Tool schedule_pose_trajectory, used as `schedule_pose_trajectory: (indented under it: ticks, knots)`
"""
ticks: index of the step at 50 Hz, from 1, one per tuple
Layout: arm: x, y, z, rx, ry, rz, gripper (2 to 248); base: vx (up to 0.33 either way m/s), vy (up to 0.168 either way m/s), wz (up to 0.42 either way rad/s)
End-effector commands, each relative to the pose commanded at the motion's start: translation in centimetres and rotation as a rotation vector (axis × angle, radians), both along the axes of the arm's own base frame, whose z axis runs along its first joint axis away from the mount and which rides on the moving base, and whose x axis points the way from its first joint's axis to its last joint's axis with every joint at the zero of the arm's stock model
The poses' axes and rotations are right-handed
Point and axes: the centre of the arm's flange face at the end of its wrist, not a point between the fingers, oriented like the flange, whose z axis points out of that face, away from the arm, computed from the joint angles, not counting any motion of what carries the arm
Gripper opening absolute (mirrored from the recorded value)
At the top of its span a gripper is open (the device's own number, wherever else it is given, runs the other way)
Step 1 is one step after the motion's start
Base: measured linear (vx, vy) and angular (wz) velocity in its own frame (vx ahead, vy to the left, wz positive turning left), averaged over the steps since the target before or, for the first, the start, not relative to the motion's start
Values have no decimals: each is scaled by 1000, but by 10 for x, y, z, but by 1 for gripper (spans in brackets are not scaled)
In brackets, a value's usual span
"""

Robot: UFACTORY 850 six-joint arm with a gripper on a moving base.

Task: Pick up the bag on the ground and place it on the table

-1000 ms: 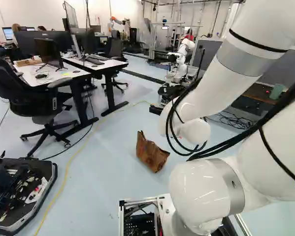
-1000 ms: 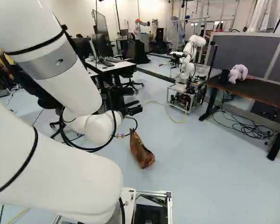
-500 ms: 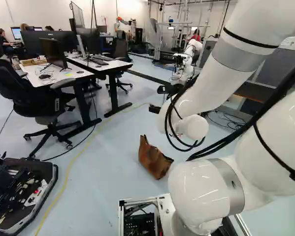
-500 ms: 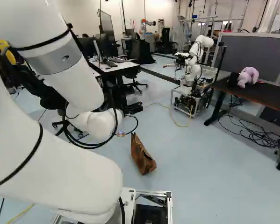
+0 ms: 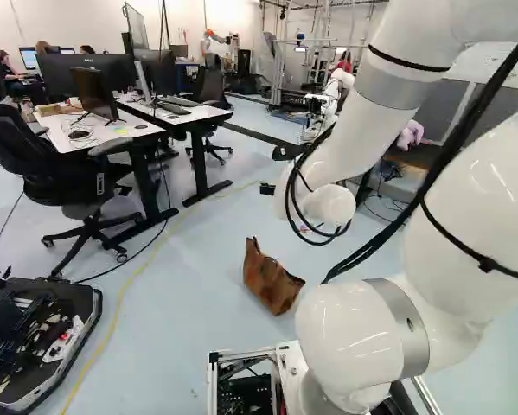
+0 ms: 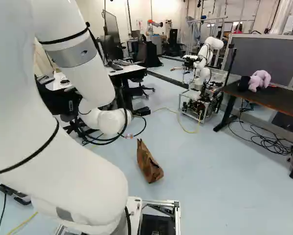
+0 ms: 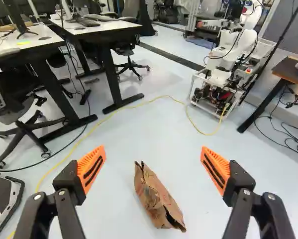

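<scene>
1. Brown paper bag on the floor, ahead of the gripper and well apart from both desk and table.
2. Gripper wide open, orange pads well apart, holding nothing.
3. Probably light and thin-walled, creased all over – likely to crumple under a squeeze rather than slip. Contents hidden, so weight only a guess. Upright or tipped over: hard to tell.
4. Best hold, judging from the long narrow shape: across the thin width near the middle, one pad to each side, with a good depth of paper between. Avoid pinching only the pointed end; risk of tearing or swinging there.
5. Next, by the look of it: lower and move in, lining up the fingers with the bag's sides before closing. Too shallow an approach could push the bag along the floor.
6. Beyond the bag, yellow cable looping over the floor; close by, nothing blocking the reach.
7. Dark table at the right of the right base view, with a purple plush toy on top and black cables underneath – awkward for driving close. White desk also in sight, office chair nearby. Intended table: not possible to tell.
</scene>
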Motion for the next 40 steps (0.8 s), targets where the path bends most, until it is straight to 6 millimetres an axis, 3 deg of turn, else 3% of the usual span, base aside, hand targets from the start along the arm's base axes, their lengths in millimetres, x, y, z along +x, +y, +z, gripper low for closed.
schedule_pose_trajectory:
  ticks: [40]
  knots:
    - [86, -10, -46, -15, 207, 15, 247, 0, 0, 0]
